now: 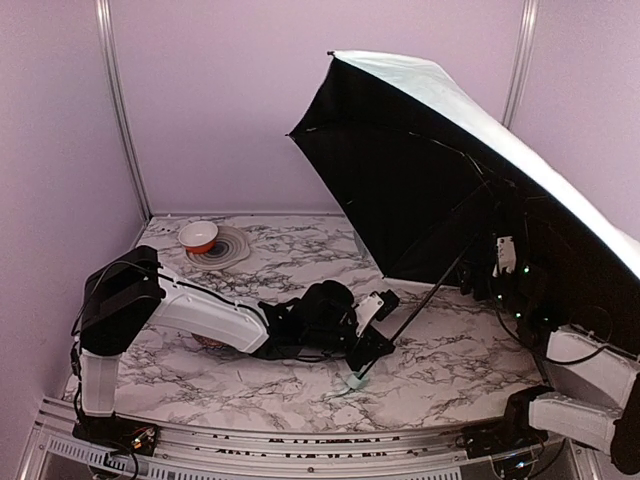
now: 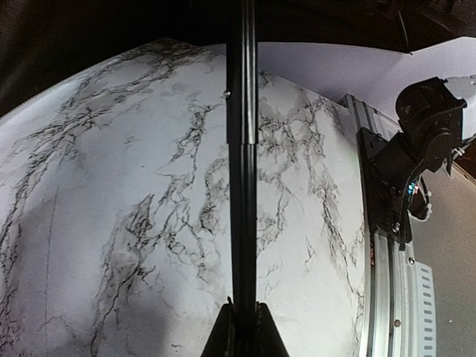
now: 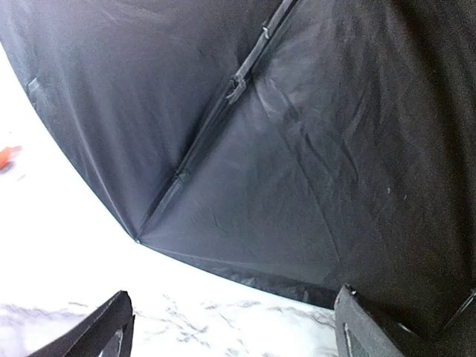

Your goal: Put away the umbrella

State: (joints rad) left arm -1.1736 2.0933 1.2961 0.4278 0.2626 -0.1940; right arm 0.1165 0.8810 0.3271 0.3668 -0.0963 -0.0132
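The umbrella (image 1: 420, 170) stands open and tilted at the right, black lining facing me, pale mint fabric along its top edge. Its thin black shaft (image 1: 432, 288) slants down to the mint handle (image 1: 358, 381) on the table. My left gripper (image 1: 372, 345) is shut on the shaft just above the handle; in the left wrist view (image 2: 242, 327) the shaft (image 2: 242, 163) runs straight up from between the fingers. My right gripper (image 1: 505, 262) is open and empty under the canopy; the right wrist view (image 3: 230, 331) shows the black lining and ribs (image 3: 223, 119) close ahead.
An orange and white bowl (image 1: 198, 236) sits on a ringed round mat (image 1: 230, 250) at the back left of the marble table (image 1: 300, 400). Purple walls close in the back and sides. A metal rail (image 2: 387, 297) runs along the table's near edge.
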